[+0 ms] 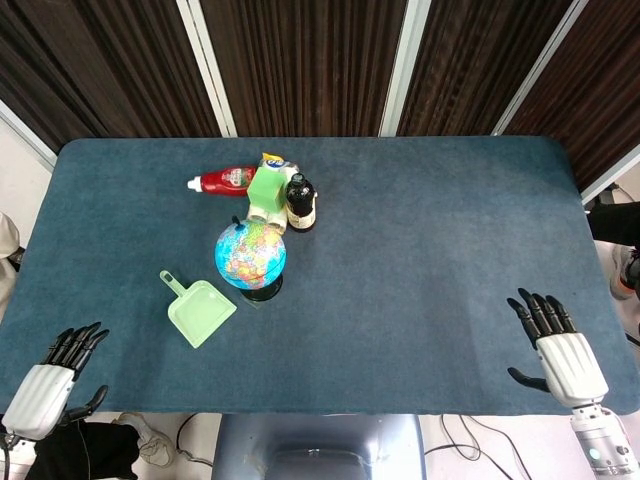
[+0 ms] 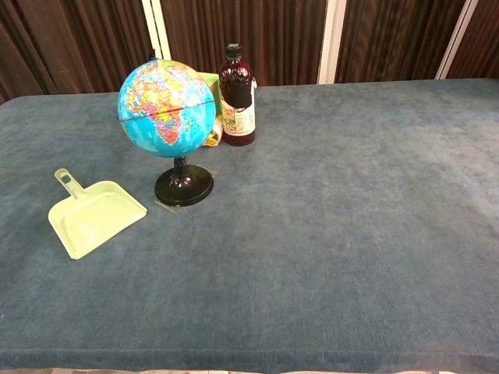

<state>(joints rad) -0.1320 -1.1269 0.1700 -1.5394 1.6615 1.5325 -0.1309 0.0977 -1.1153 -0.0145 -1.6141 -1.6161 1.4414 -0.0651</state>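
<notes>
A small globe [image 1: 250, 255] [image 2: 167, 108] stands on a black base left of the table's middle. Flat beside it lies a light green dustpan [image 1: 199, 310] [image 2: 93, 215], handle pointing away. My left hand [image 1: 48, 382] hovers at the near left corner, fingers spread, holding nothing, well away from the dustpan. My right hand [image 1: 560, 350] is at the near right edge, fingers spread and empty. Neither hand shows in the chest view.
Behind the globe stand a dark bottle [image 1: 299, 202] [image 2: 237, 96] and a green box [image 1: 266, 190]; a red bottle [image 1: 224, 181] lies on its side. The blue cloth-covered table [image 1: 430, 260] reaches to the curtains behind.
</notes>
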